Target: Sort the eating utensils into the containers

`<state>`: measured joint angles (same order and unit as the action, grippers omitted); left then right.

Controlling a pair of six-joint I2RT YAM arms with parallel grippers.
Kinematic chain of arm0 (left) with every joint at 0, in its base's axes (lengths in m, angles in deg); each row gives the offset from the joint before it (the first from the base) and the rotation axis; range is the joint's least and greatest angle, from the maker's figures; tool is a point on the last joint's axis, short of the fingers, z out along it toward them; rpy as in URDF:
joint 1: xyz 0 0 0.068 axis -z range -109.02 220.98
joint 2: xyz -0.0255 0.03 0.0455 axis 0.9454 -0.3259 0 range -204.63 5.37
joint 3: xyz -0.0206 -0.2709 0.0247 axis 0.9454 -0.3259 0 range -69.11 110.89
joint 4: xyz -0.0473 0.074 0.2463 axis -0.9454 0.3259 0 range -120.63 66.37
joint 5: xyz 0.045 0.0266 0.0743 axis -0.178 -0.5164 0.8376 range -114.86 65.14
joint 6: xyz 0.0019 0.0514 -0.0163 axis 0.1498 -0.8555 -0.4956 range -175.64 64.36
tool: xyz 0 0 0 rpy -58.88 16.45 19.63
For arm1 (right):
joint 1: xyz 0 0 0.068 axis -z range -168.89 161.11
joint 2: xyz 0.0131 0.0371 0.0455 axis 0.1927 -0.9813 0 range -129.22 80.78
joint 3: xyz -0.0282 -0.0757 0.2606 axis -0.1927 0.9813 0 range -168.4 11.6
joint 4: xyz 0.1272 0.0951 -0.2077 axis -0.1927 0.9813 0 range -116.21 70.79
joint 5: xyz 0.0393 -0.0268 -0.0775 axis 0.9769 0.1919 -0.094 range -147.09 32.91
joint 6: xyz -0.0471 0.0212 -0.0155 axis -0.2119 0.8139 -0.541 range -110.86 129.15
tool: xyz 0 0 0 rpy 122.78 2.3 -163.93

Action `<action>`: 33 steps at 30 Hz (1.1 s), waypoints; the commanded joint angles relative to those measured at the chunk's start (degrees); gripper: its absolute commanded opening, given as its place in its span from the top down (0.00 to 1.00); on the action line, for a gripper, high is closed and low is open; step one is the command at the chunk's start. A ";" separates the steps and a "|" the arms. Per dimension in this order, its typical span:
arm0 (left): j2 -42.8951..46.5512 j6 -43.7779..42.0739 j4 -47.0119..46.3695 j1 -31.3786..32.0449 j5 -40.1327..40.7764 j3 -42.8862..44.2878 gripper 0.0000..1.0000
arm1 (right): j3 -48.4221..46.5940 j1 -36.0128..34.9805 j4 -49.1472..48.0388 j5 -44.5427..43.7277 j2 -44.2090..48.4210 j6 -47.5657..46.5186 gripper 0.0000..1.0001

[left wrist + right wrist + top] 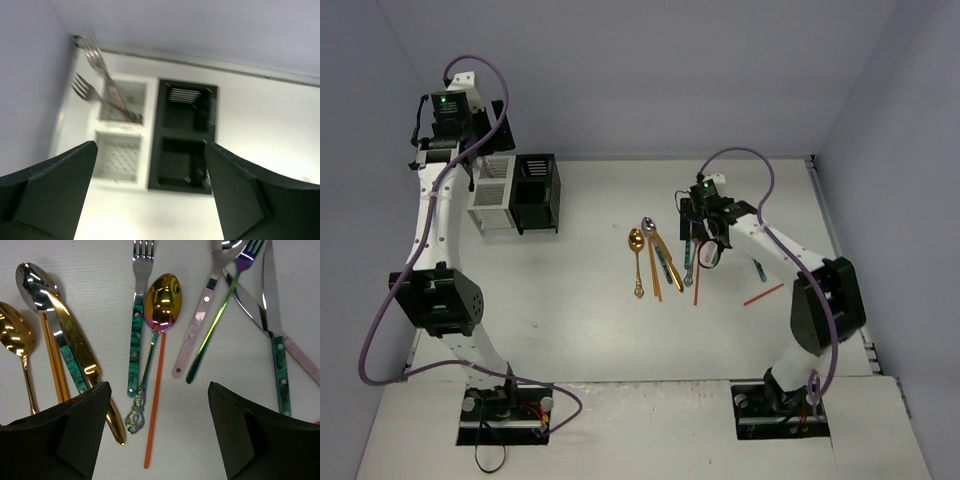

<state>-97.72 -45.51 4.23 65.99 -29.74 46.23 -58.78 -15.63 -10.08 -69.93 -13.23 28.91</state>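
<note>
Left wrist: left gripper [150, 152] wide open, empty, above white caddy [120, 129] and black caddy [186, 136], side by side; two forks [104, 74] leaning in white caddy's far compartment. Right wrist: right gripper [159, 389] open, empty, over utensils [134, 340] on table [100, 270]. Top: caddies far left, utensils centre-right.

A: Where does the top view sit?
B: High above and behind the arm bases, looking down over the whole surface [600, 330]. The black caddy [556, 195] lies far from it, near the back wall.
A: And the left wrist view?
B: Close above that black caddy, tilted down at it past its own fingers [55, 195], with the white caddy [120, 130] just left of it. The top view shows both caddies too.
A: The right wrist?
B: Well right of the black caddy, very near the surface, facing down on the utensils [135, 340], which the top view shares.
</note>
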 commanded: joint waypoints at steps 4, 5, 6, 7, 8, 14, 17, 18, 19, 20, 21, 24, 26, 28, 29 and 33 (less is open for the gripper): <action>10.79 8.02 -1.49 5.86 -1.16 -15.80 0.13 | -9.92 -1.01 -2.93 -3.58 -11.38 8.79 0.45; 11.68 8.40 -1.49 6.66 -1.38 -17.61 0.13 | -10.63 -1.17 -2.95 -4.16 -12.73 9.48 0.47; 12.35 8.71 -1.54 7.34 -1.74 -19.42 0.13 | -11.10 -1.28 -2.95 -4.73 -13.82 10.10 0.51; 13.16 8.66 -1.50 8.40 -1.85 -21.30 0.13 | -11.61 -1.35 -2.95 -5.09 -15.06 10.63 0.52; 14.05 8.40 -1.38 9.47 -1.78 -23.12 0.13 | -11.99 -1.45 -2.95 -5.45 -16.28 11.07 0.54; 18.79 6.57 0.73 14.91 -0.83 -29.64 0.13 | -12.77 -2.00 -3.04 -6.76 -21.20 13.19 0.63; 20.48 6.57 1.17 15.60 -1.07 -31.57 0.13 | -12.24 -2.00 -3.09 -7.08 -22.66 14.45 0.66; 21.12 6.61 1.37 15.70 -1.13 -32.12 0.13 | -12.04 -2.00 -3.20 -7.16 -23.27 14.83 0.66; 21.58 6.63 1.52 15.84 -1.25 -32.52 0.13 | -11.88 -2.00 -3.30 -7.12 -23.76 15.16 0.67; 21.85 6.52 1.52 16.00 -1.51 -33.17 0.13 | -11.82 -2.00 -3.30 -7.18 -24.19 15.32 0.68; 22.06 6.43 1.47 16.17 -1.67 -33.53 0.13 | -11.80 -2.00 -3.35 -7.30 -24.58 15.55 0.69; 22.63 6.47 1.60 16.57 -1.89 -34.29 0.13 | -11.55 -2.00 -3.55 -7.37 -25.63 16.00 0.74; 22.91 6.62 1.49 16.70 -2.15 -34.59 0.13 | -11.40 -2.05 -3.67 -7.39 -26.02 15.71 0.79; 23.16 6.69 1.41 16.79 -3.00 -34.47 0.13 | -11.41 -2.25 -3.91 -7.68 -26.17 14.99 0.87; 23.28 6.57 1.35 16.87 -3.59 -34.21 0.13 | -11.56 -2.45 -4.11 -8.01 -26.01 14.21 0.92; 23.37 6.06 1.35 17.21 -6.00 -32.62 0.13 | -12.33 -3.37 -5.52 -8.69 -23.44 10.61 1.00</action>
<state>-76.35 -38.88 6.97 82.66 -32.79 11.42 -69.61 -18.02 -15.50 -76.14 -38.02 42.56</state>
